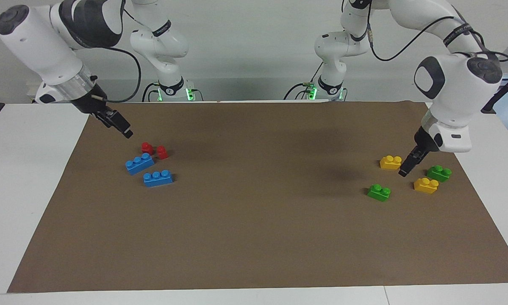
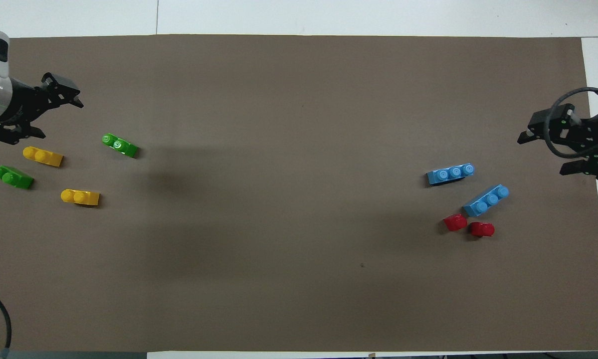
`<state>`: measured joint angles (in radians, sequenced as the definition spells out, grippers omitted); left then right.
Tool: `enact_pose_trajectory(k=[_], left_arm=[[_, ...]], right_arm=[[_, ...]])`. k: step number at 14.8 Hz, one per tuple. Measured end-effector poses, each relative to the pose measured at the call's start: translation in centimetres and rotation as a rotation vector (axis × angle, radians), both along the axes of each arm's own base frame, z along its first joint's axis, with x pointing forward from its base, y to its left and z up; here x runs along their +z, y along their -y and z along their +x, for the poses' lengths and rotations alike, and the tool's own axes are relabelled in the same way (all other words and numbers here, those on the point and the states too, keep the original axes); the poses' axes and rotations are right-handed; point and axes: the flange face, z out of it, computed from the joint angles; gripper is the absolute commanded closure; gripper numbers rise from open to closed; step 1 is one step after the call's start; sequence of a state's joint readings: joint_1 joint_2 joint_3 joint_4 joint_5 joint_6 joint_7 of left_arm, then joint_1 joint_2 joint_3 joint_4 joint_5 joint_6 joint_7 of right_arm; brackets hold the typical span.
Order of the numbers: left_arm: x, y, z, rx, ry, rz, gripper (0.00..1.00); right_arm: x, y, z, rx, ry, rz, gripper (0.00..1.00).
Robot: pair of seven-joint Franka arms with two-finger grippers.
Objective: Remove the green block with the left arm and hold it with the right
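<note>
Both tools point(image 1: 406, 167) point(image 1: 122, 127) raised, agape.

White desk point(image 1: 8, 178), most of its top covered by a brown mat point(image 1: 254, 237). Plain pale wall point(image 1: 254, 46) at the robots' end. Even light, soft shadows on the mat.

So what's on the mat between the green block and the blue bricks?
Nothing. In the overhead view the brown mat is bare all the way from the green block to the blue bricks.
</note>
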<state>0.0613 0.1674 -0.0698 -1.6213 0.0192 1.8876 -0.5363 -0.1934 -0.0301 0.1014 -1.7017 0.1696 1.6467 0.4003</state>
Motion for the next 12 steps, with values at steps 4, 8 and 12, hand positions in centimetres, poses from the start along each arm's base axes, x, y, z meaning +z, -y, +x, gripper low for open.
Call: enact_pose_trajectory(k=[4, 8, 12], left_arm=[[6.7, 0.5, -4.3, -0.267, -0.004, 0.035, 0.00], [9.0, 1.0, -7.0, -0.438, -0.053, 0.046, 0.00], [9.1, 1.6, -8.2, -0.469, -0.096, 0.039, 0.00]], right_arm=[[2.6, -1.0, -0.3, 0.259, 0.042, -0.107, 0.00], [2.1, -4.9, 0.0, 0.346, 0.036, -0.125, 0.00], [2.2, -6.3, 0.0, 0.371, 0.040, -0.126, 0.00]])
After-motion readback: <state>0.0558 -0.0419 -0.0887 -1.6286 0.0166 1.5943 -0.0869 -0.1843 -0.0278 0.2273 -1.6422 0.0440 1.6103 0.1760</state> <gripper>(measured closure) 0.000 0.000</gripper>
